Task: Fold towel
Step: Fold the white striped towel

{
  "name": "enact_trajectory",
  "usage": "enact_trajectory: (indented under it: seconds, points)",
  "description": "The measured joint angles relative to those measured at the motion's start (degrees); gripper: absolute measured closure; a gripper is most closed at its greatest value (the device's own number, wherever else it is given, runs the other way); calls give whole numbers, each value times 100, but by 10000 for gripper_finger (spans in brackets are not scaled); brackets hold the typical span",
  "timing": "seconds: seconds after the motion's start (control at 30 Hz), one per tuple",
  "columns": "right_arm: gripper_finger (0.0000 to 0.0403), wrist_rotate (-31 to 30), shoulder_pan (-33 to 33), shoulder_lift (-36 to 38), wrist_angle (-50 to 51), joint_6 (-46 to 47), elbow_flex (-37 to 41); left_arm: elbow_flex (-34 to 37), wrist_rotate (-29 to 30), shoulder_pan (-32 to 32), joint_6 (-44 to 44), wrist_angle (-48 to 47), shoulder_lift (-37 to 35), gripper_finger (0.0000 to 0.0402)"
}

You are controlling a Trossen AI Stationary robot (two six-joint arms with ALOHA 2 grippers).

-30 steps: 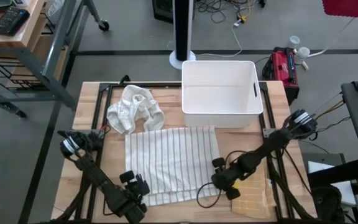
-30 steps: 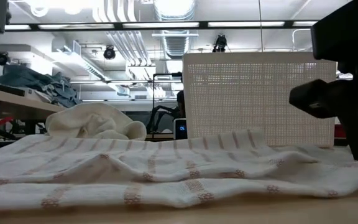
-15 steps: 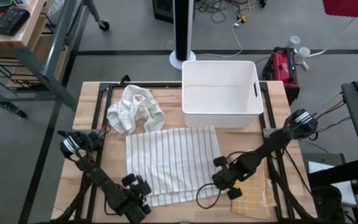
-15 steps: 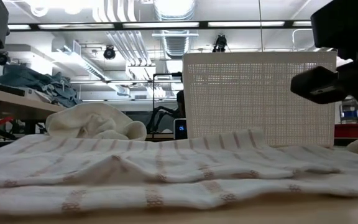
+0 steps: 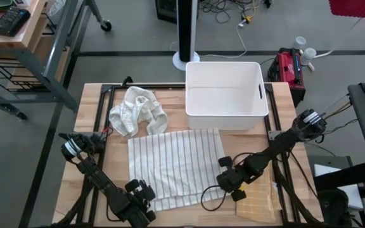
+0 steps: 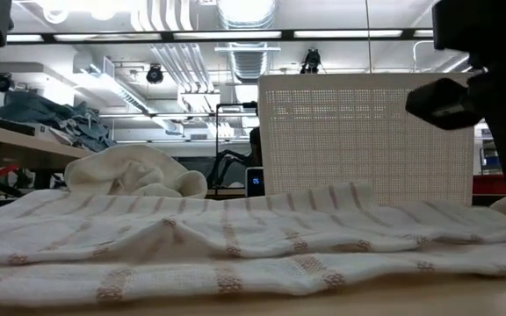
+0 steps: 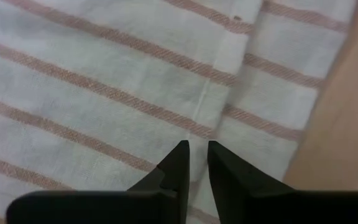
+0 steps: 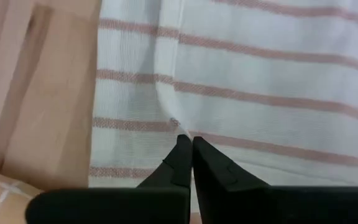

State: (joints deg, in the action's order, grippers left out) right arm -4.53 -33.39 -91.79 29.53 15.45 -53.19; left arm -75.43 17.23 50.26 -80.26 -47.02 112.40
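A white towel with thin reddish stripes [image 5: 176, 161] lies spread on the wooden table, gently rumpled in the low view [image 6: 235, 246]. My left gripper [image 5: 139, 187] stands over its near-left corner, its fingers closed to a narrow gap just above the cloth [image 7: 196, 152]. My right gripper [image 5: 224, 179] is at the near-right corner, shut on the cloth [image 8: 188, 144]. Both point steeply down. My left gripper hovers just above the towel [image 7: 205, 109] with its two fingertips slightly apart, close to the near-left corner, coming from above. The cloth around it lies flat on the table. My right gripper pinches a small ridge of cloth [image 8: 171, 122] just inside the towel's right edge, from above and slightly slanted. The cloth is drawn up to the tips there; the remainder of the towel lies on the table.
A white bin [image 5: 224, 95] stands at the far side just beyond the towel. A crumpled white cloth [image 5: 137, 111] lies at the far left. A tan pad [image 5: 255, 202] lies at the near right, beside my right gripper. Bare wood [image 8: 42, 93] borders the towel's right edge.
My right gripper has risen a little, and the towel's right end has come up with it in the low view, while the rest of the towel stays on the table.
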Motion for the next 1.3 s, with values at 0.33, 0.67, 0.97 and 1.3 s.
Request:
enact_trajectory:
  seconds: [0.33, 0.67, 0.97, 1.3]
  points:
    - [403, -140, 0, 769, 182, 123, -4, 56, -30, 5, 333, -245, 2, 327]
    - [403, -157, 2, 934, 265, 143, -4, 38, -30, 11, 267, -199, 4, 313]
    - [403, -305, 4, 920, 298, 102, -4, 8, -158, 11, 548, 284, 4, 309]
    - [403, -302, 4, 920, 306, 100, -4, 167, -232, 17, 535, 212, 4, 320]
